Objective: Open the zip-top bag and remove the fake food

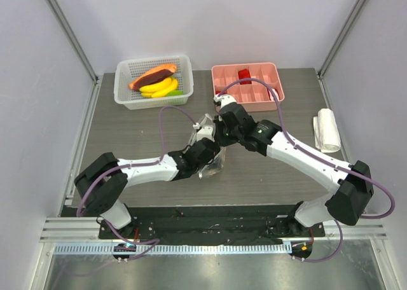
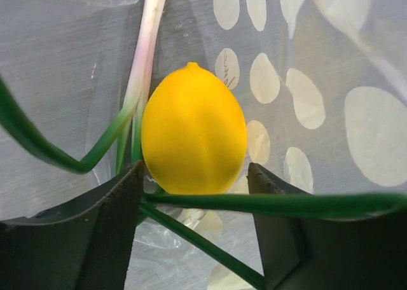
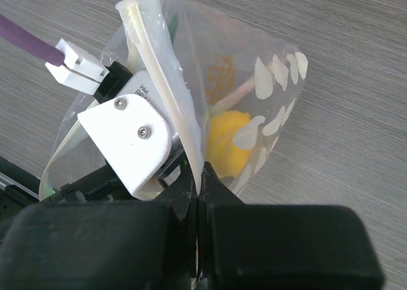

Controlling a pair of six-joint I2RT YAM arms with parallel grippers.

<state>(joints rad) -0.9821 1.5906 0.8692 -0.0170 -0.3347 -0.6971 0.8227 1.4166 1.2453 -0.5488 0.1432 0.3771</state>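
The clear dotted zip-top bag (image 1: 215, 166) stands at the table's middle, its mouth held open. My left gripper (image 1: 205, 151) is inside it and open. In the left wrist view a yellow toy lemon (image 2: 194, 128) lies just past and between the fingertips (image 2: 95, 233), with green-and-white scallion stalks (image 2: 267, 204) crossing in front. My right gripper (image 3: 200, 182) is shut on the bag's white zip strip (image 3: 165, 80). The lemon (image 3: 226, 140) shows through the bag wall (image 3: 267, 55). A maroon-and-orange sausage piece (image 1: 152, 75) and yellow bananas (image 1: 162, 86) lie in the basket.
The white perforated basket (image 1: 121, 89) stands at the back left. A pink divided tray (image 1: 216, 70) with red blocks (image 1: 243, 74) stands at the back centre. A rolled white cloth (image 1: 326, 130) lies at the right edge. The two arms cross close together over the bag.
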